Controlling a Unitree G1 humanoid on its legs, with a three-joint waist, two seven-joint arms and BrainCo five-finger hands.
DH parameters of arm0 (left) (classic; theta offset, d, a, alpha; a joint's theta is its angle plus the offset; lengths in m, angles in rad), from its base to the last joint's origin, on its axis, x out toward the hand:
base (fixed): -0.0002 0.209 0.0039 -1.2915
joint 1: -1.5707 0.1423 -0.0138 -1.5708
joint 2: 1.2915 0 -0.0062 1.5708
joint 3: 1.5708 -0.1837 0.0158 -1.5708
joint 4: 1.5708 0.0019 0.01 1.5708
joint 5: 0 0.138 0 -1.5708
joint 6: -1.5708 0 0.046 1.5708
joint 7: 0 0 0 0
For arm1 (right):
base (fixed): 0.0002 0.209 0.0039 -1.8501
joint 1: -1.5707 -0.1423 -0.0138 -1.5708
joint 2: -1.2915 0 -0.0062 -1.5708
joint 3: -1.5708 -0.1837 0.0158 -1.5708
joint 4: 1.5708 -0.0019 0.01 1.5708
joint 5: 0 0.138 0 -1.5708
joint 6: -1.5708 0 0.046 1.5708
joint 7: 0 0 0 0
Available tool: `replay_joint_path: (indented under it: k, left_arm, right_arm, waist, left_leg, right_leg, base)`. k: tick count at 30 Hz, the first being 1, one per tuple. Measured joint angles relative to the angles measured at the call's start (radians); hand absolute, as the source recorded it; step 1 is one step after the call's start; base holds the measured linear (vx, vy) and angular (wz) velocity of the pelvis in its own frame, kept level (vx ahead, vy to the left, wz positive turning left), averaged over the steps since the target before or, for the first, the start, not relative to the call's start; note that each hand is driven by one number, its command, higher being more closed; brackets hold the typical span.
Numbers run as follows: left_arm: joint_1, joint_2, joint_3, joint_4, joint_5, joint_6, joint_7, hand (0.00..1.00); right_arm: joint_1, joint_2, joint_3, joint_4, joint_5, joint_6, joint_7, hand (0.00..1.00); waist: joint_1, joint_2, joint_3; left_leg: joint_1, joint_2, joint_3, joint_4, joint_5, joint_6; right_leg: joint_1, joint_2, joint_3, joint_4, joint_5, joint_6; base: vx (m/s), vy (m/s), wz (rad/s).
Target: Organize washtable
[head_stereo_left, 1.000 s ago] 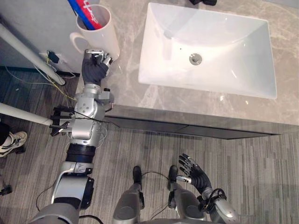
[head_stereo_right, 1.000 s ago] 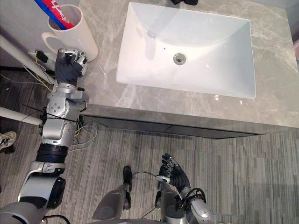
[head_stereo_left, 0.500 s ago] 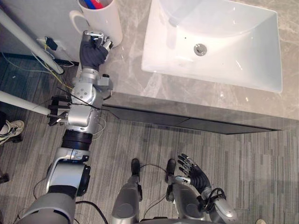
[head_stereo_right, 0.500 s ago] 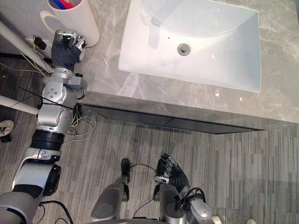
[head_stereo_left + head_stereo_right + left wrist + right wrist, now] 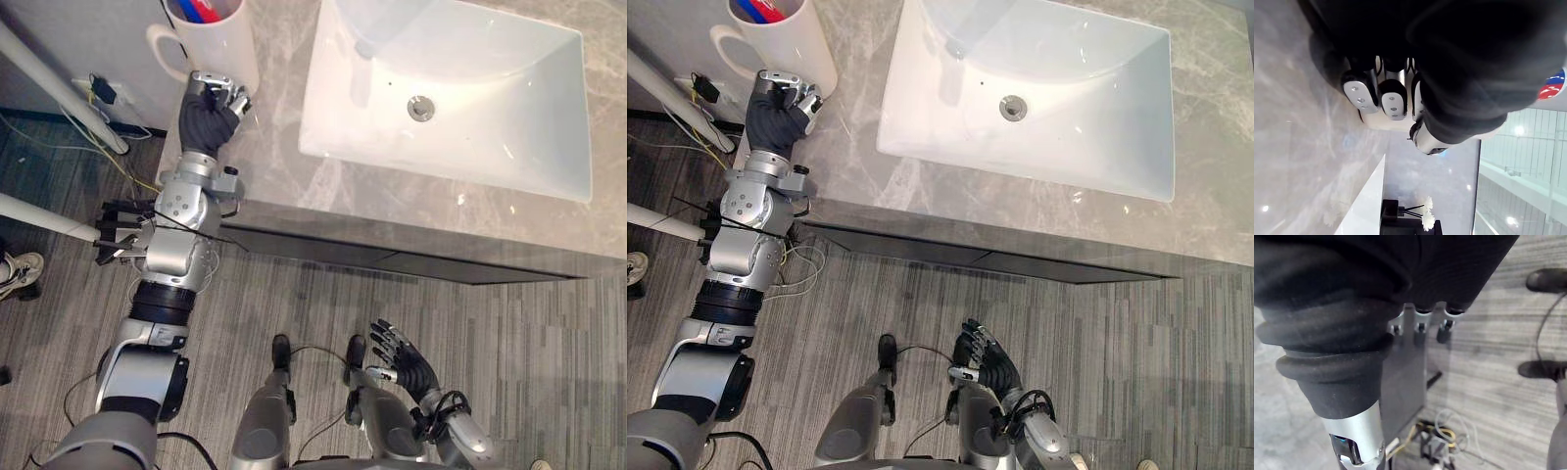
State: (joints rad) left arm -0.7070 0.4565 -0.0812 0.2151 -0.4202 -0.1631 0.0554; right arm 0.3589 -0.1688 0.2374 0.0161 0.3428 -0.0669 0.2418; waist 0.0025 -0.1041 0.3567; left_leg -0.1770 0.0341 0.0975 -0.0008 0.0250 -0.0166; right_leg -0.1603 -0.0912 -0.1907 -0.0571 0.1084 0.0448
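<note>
Table of grey veined stone [image 5: 279,171] ran across the upper part of the head views, above a floor of grey striped planks [image 5: 549,352]. A white rectangular sink [image 5: 470,137] was set into the table and took up most of its width. Its basin held nothing, and its round metal drain [image 5: 419,108] sat near the middle.

A white mug [image 5: 220,49] stood upright at the table's left end, well apart from the sink, with its handle [image 5: 160,49] turned away from the sink. Blue and red items [image 5: 201,10] stuck up out of the mug; what they were could not be told.

The left hand [image 5: 209,116] lay over the table's front left corner, just beside the foot of the mug. Its fingers [image 5: 1393,100] were curled in toward the palm with nothing seen inside them. Whether they touched the mug could not be told.

The right hand [image 5: 411,367] hung low over the floor, well apart from the table, with its fingers spread and holding nothing.

In the left wrist view, a dark holder with small white flowers [image 5: 1422,218] stood far along the table.
</note>
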Motion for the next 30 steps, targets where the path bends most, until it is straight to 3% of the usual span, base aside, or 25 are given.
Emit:
replay_joint_path:
  k: [3, 13, 26, 30]
  left_arm:
    - [0.031, -0.002, -0.007, 0.003, 0.0, 0.001, -0.001, 1.0]
    - [0.017, -0.023, -0.03, 0.058, 0.0, 0.002, 0.014, 1.0]
    - [-0.008, -0.023, -0.018, 0.078, -0.034, 0.002, 0.038, 1.0]
    - [-0.002, -0.042, 0.034, 0.087, -0.04, 0.003, 0.038, 1.0]
  right_arm:
    - [-0.003, 0.005, 0.015, 0.004, 0.0, 0.0, 0.001, 0.0]
    - [0.003, 0.003, 0.006, 0.019, -0.002, 0.0, 0.0, 0.0]
    - [0.003, 0.003, 0.002, 0.029, -0.013, 0.0, -0.002, 0.0]
    - [0.003, 0.003, -0.013, 0.039, -0.022, 0.0, -0.002, 0.0]
  waist:
    - [-0.017, -0.005, -0.033]
    - [-0.03, -0.002, -0.066]
    - [-0.019, 0.008, -0.07]
    - [-0.017, 0.014, -0.072]
  left_leg:
    - [-0.001, -0.001, -0.001, 0.0, 0.0, 0.0]
    - [-0.004, 0.0, -0.003, -0.001, 0.0, 0.0]
    - [-0.019, -0.001, 0.011, 0.001, 0.0, 0.0]
    - [-0.018, 0.0, 0.013, 0.001, 0.0, 0.0]
  right_leg:
    - [0.0, -0.001, -0.001, -0.002, 0.001, 0.001]
    - [-0.001, 0.001, 0.001, -0.008, 0.007, 0.001]
    - [-0.02, 0.002, 0.013, -0.014, 0.016, 0.001]
    - [-0.02, 0.002, 0.014, -0.014, 0.016, 0.001]
  base:
    - [0.0, 0.0, 0.0]
    - [0.0, 0.0, 0.0]
    - [0.0, 0.005, -0.02]
    - [0.0, 0.0, 0.0]
